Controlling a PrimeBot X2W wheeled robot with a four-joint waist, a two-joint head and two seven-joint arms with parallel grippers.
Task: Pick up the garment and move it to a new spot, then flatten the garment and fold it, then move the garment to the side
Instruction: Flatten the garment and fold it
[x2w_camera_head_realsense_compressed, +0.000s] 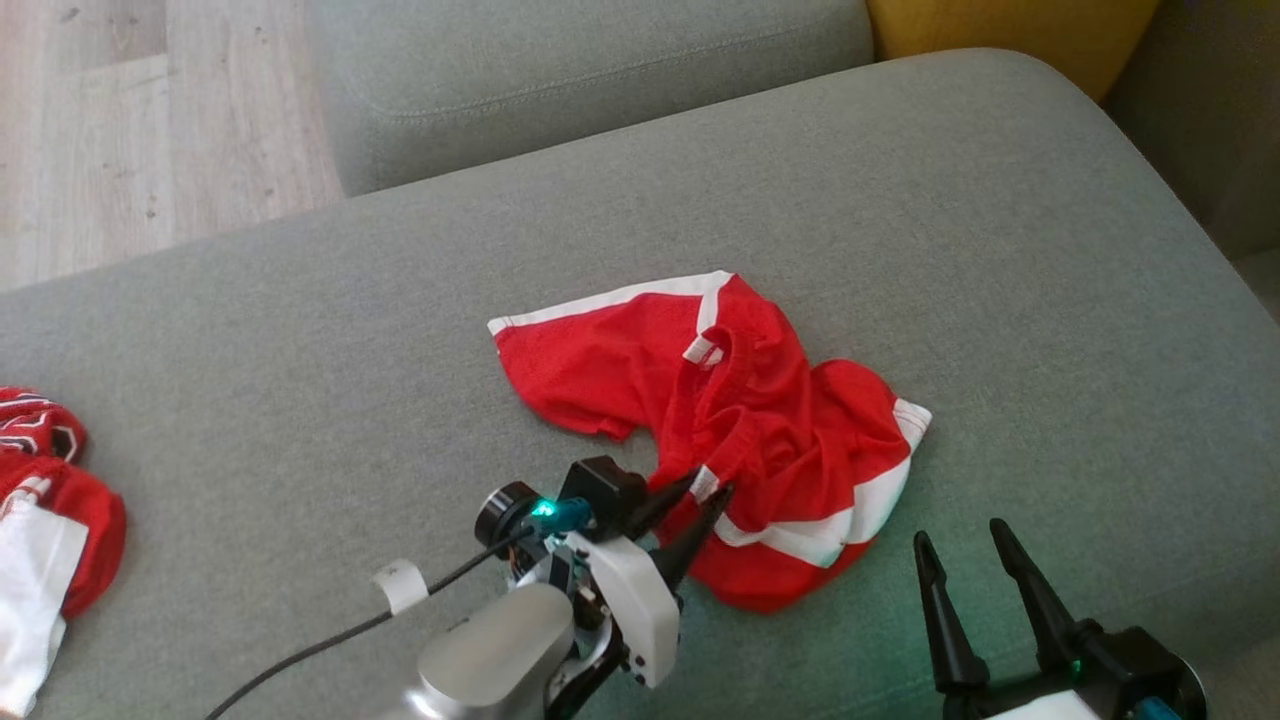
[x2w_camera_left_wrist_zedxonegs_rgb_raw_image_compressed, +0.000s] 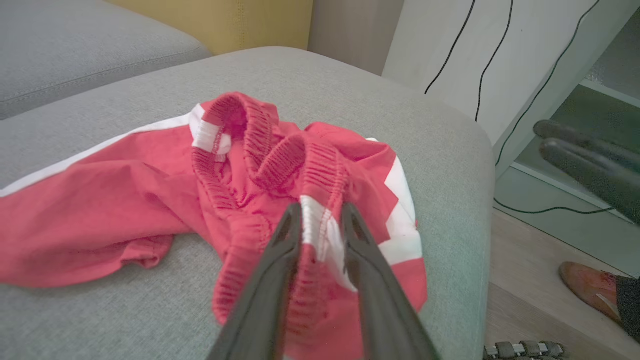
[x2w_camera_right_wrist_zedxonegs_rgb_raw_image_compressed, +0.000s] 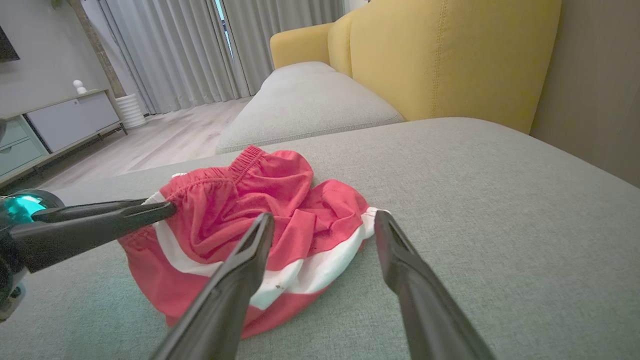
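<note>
While pinching the waistband (x2w_camera_left_wrist_zedxonegs_rgb_raw_image_compressed: 320, 170), take both layers, then lift slow, straight up | shorts (x2w_camera_head_realsense_compressed: 760, 430): crumpled mid sofa cushion (x2w_camera_head_realsense_compressed: 300, 330) | left gripper (x2w_camera_head_realsense_compressed: 708, 487): narrowed tight on that fold, cloth between fingers (x2w_camera_left_wrist_zedxonegs_rgb_raw_image_compressed: 280, 250) | right gripper (x2w_camera_head_realsense_compressed: 957, 535): spread wide, empty, just beside the shorts

We are in a home, in its living room. We see a grey upholstered sofa seat (x2w_camera_head_realsense_compressed: 900, 200), a second grey cushion (x2w_camera_right_wrist_zedxonegs_rgb_raw_image_compressed: 305, 105) behind it and a yellow padded backrest (x2w_camera_right_wrist_zedxonegs_rgb_raw_image_compressed: 450, 60). Past them a pale wooden floor (x2w_camera_right_wrist_zedxonegs_rgb_raw_image_compressed: 165, 140) runs to long grey curtains (x2w_camera_right_wrist_zedxonegs_rgb_raw_image_compressed: 200, 50) that reach down to it, and a low cabinet (x2w_camera_right_wrist_zedxonegs_rgb_raw_image_compressed: 70, 117) stands along a wall. A red garment (x2w_camera_head_realsense_compressed: 720, 420) lies crumpled mid-seat, and more red-and-white clothing (x2w_camera_head_realsense_compressed: 40, 520) sits at the seat's left edge.
</note>
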